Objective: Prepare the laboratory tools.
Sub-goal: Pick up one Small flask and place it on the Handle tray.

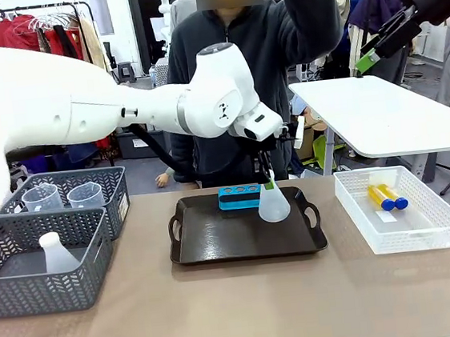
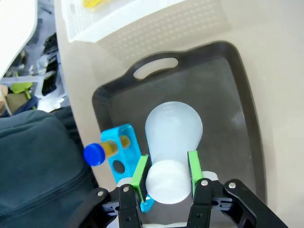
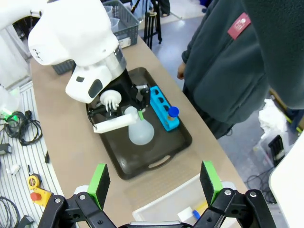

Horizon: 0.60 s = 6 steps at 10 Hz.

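The left fingers (image 2: 141,172) hold the flask (image 2: 173,128).
They pinch its neck over the tray (image 2: 228,118), rack (image 2: 129,154) just beside; right fingers (image 3: 100,183) spread apart.

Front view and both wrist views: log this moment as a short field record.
left gripper: shut on the conical flask at its neck
flask position: upright, on or just above the dark tray
right gripper: open, high above the white basket
blue rack: far side of tray, one capped amber tube in it
white basket contents: two amber tubes lying inside
grey baskets: two measuring jugs; one spare flask
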Motion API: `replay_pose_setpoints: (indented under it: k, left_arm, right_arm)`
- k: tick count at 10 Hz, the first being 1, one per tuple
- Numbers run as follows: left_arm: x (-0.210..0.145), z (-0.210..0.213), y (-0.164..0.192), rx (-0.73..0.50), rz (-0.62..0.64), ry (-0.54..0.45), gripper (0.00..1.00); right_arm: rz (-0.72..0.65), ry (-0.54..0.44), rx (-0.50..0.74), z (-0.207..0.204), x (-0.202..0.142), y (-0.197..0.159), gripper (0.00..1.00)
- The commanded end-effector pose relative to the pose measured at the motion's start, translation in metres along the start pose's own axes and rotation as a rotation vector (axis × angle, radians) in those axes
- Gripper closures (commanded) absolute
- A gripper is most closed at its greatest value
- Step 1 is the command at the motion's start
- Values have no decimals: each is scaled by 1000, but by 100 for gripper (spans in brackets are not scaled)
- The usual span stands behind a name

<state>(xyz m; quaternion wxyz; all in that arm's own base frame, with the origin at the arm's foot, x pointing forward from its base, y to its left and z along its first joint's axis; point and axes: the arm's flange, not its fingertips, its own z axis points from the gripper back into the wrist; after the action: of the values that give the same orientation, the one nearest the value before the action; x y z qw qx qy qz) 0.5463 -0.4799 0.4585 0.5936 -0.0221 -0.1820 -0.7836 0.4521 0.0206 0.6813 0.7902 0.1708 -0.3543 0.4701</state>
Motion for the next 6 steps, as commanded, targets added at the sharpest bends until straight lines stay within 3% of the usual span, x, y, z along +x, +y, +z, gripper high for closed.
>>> replay_pose_setpoints:
  k: [1, 6]
  left_arm:
    - [3, -3, 2, -28, -43, 12, 100]
    - [7, -22, 2, -54, -61, 12, 100]
  right_arm:
    - [6, -6, 2, 1, 1, 0, 0]
    - [6, -6, 2, 1, 1, 0, 0]
